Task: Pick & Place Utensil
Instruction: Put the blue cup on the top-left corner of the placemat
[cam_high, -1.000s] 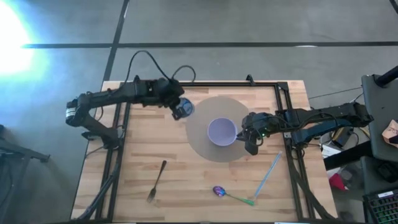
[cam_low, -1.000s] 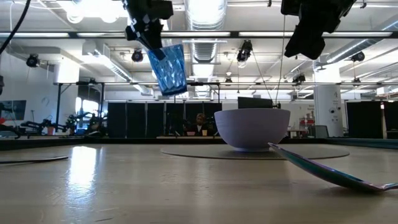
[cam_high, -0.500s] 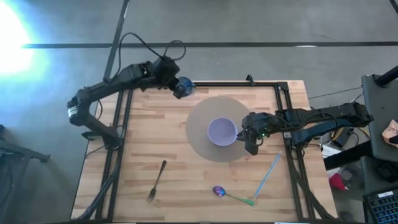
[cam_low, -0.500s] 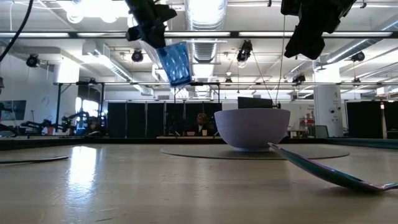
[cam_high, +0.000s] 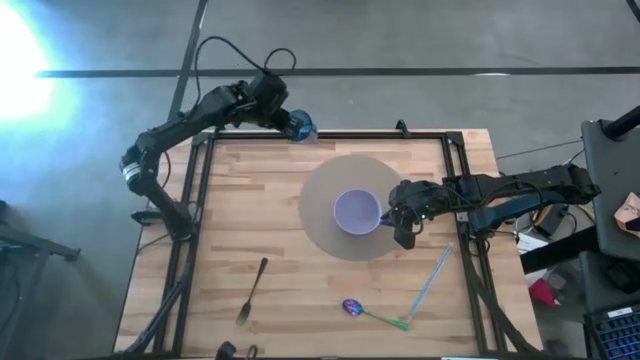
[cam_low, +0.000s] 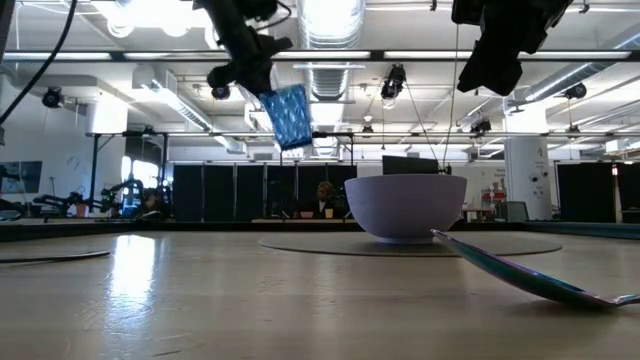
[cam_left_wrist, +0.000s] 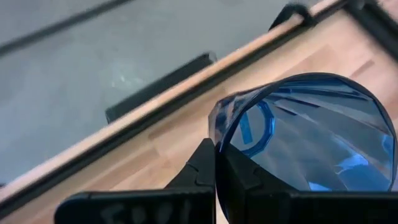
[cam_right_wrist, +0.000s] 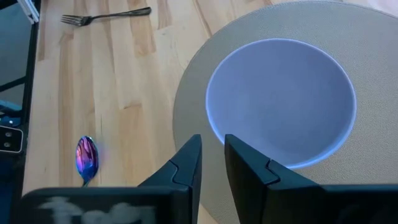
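My left gripper (cam_high: 287, 120) is shut on a clear blue cup (cam_high: 301, 127) in the air over the table's far edge; the cup also shows in the low view (cam_low: 290, 116). My right gripper (cam_high: 404, 232) hovers above the right rim of a lavender bowl (cam_high: 356, 211), its fingers a narrow gap apart (cam_right_wrist: 212, 152) and empty. The bowl stands on a round grey mat (cam_high: 318, 218). A fork (cam_high: 252, 290), a purple spoon with a green handle (cam_high: 365, 312) and a pale blue straight utensil (cam_high: 432, 282) lie flat on the wood near the near edge. My left gripper pinches the cup's wall at its rim (cam_left_wrist: 219, 127), one finger inside the cup and one outside. The cup is lifted clear of the table and hangs tilted below the fingers (cam_low: 262, 80), its open end toward the gripper.
The table has a black frame along its edges (cam_high: 400, 134). The fork (cam_right_wrist: 106, 15) and the spoon (cam_right_wrist: 86, 158) show in the right wrist view, beyond and beside the bowl (cam_right_wrist: 280, 102). Bare wood lies left of the mat.
My left gripper has carried the blue cup from over the mat's far left edge toward the table's far edge. The cup has stayed lifted and has tipped further over.
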